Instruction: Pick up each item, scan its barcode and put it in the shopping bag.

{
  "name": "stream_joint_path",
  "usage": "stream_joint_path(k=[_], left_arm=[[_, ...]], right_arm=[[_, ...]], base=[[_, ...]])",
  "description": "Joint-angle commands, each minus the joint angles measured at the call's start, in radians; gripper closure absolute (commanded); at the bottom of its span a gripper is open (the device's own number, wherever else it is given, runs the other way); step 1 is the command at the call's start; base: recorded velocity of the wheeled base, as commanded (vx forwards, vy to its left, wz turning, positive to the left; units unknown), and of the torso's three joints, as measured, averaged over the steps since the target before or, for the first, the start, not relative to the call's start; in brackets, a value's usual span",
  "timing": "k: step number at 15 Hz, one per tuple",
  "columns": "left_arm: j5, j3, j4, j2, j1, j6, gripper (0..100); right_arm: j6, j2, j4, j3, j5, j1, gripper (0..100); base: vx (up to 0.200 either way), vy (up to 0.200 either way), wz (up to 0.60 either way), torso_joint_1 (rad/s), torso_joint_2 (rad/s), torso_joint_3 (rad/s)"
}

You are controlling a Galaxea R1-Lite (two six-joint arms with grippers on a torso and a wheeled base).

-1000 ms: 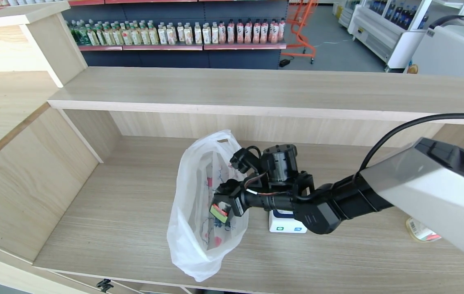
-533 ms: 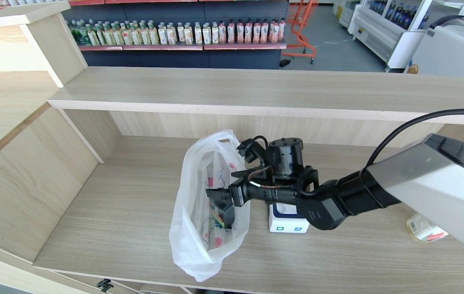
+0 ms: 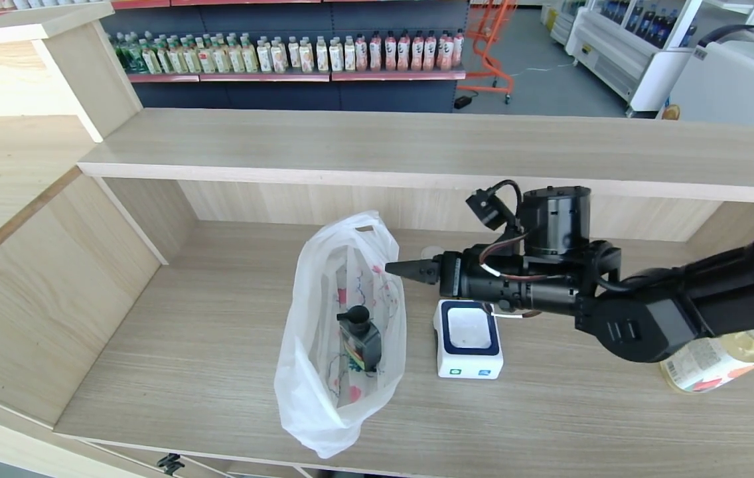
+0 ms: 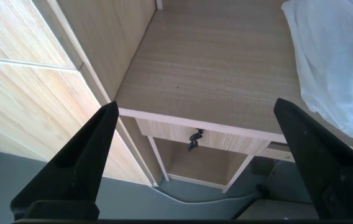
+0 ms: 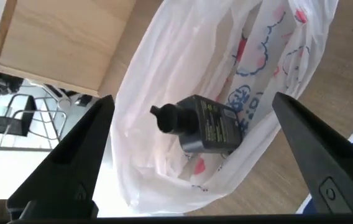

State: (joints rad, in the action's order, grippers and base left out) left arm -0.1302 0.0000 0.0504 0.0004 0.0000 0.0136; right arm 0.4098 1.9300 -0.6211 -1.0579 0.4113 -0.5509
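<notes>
Pump bottle [image 3: 360, 338] in the shopping bag [image 3: 304, 398]; next item due.
My right gripper [image 3: 395, 269] hangs wide open and empty just beside the bag's rim, above the scanner's [image 3: 468, 338] far edge. I judge the yellow oil bottle [image 3: 709, 362] at the table's [image 3: 184, 358] right end comes next. It sits under my own forearm, so I'd pull back first. Left gripper [image 4: 195, 109] is open and empty by the table's front edge.

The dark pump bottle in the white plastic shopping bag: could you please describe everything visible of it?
The dark grey, squarish plastic pump bottle has a black pump head and a label with a colourful strip. It stands roughly upright inside the open translucent white shopping bag, resting against its printed wall. Only the bag touches it; the open right gripper is apart, above.
</notes>
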Motion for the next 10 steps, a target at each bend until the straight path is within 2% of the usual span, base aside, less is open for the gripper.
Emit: stream_joint_path(k=[1, 3, 5, 6, 8, 10], left_arm=[[0.000, 0.000, 0.000, 0.000, 0.000, 0.000, 0], [0.000, 0.000, 0.000, 0.000, 0.000, 0.000, 0], [0.000, 0.000, 0.000, 0.001, 0.000, 0.000, 0], [0.000, 0.000, 0.000, 0.000, 0.000, 0.000, 0], [0.000, 0.000, 0.000, 0.000, 0.000, 0.000, 0], [0.000, 0.000, 0.000, 0.000, 0.000, 0.000, 0]], right_arm=[[0.003, -0.348, 0.043, 0.228, 0.052, 0.026, 0], [-0.243, -0.511, 0.047, 0.434, 0.021, 0.089, 0], [-0.408, -0.657, 0.103, 0.587, -0.072, 0.173, 0], [-0.437, -0.750, 0.178, 0.634, -0.169, 0.197, 0], [-0.445, -0.895, 0.340, 0.639, -0.347, 0.201, 0], [-0.440, -0.927, 0.377, 0.610, -0.407, 0.298, 0]], base=[[0.000, 0.000, 0.00, 0.000, 0.00, 0.000], [0.000, 0.000, 0.00, 0.000, 0.00, 0.000], [0.000, 0.000, 0.00, 0.000, 0.00, 0.000], [0.000, 0.000, 0.00, 0.000, 0.00, 0.000], [0.000, 0.000, 0.00, 0.000, 0.00, 0.000], [0.000, 0.000, 0.00, 0.000, 0.00, 0.000]])
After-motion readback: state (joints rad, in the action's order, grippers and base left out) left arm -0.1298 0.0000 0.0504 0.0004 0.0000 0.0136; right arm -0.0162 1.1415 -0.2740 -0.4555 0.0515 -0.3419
